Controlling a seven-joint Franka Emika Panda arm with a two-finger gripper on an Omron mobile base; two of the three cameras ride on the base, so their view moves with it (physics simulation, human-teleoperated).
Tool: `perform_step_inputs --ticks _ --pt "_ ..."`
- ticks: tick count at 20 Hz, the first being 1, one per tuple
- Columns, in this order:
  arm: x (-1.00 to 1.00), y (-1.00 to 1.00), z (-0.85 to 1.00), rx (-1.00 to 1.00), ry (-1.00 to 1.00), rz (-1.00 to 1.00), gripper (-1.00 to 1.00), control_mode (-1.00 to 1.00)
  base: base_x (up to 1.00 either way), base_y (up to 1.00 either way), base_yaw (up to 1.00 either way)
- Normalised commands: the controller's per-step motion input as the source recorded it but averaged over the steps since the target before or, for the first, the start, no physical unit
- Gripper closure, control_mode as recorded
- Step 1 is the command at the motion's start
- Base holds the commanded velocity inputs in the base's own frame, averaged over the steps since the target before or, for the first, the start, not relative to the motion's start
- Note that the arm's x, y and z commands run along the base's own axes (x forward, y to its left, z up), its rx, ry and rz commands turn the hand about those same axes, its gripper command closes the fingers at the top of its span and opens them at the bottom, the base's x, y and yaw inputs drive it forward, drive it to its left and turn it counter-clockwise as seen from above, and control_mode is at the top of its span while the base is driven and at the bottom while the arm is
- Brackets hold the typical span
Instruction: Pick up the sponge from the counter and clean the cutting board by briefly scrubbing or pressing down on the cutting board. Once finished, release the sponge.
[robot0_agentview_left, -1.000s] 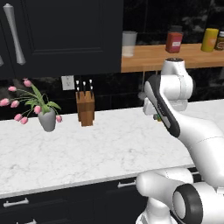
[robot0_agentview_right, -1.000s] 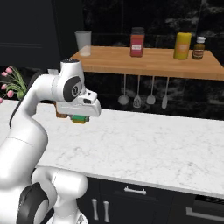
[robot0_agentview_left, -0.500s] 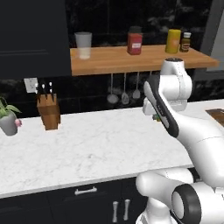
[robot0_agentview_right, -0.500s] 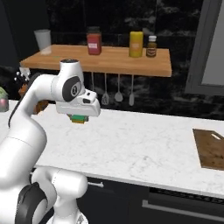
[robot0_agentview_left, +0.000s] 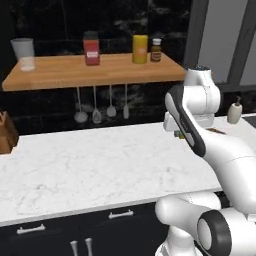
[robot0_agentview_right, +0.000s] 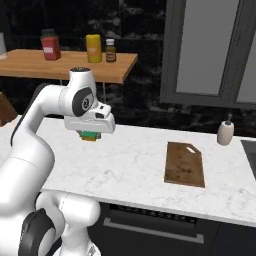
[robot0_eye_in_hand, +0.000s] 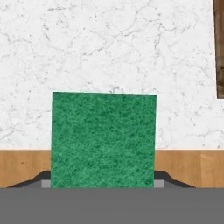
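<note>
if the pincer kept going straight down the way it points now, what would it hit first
Probably bare counter. The pincer points down, shut on the sponge, so the sponge would land on white marble first. The cutting board lies well off to the side, out of that line.

We count one sponge (robot0_agentview_right: 90, 135), one board (robot0_agentview_right: 184, 164), one soap bottle (robot0_agentview_right: 225, 132), three jars (robot0_agentview_left: 91, 48) and one cup (robot0_agentview_left: 23, 53) on the shelf (robot0_agentview_left: 60, 75), and four utensils (robot0_agentview_left: 96, 106) hanging below it.
</note>
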Motion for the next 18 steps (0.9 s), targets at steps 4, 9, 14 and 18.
perform_step_inputs --ticks 4,9,14,18 --pt "0.0 0.0 0.0 0.0 0.0 0.0 1.0 1.0 0.0 -0.75 0.0" --pt "0.0 0.0 0.0 0.0 0.0 0.0 1.0 1.0 0.0 -0.7 0.0" --pt "0.0 0.0 0.0 0.0 0.0 0.0 1.0 1.0 0.0 -0.7 0.0" --pt "0.0 0.0 0.0 0.0 0.0 0.0 1.0 1.0 0.0 -0.56 0.0"
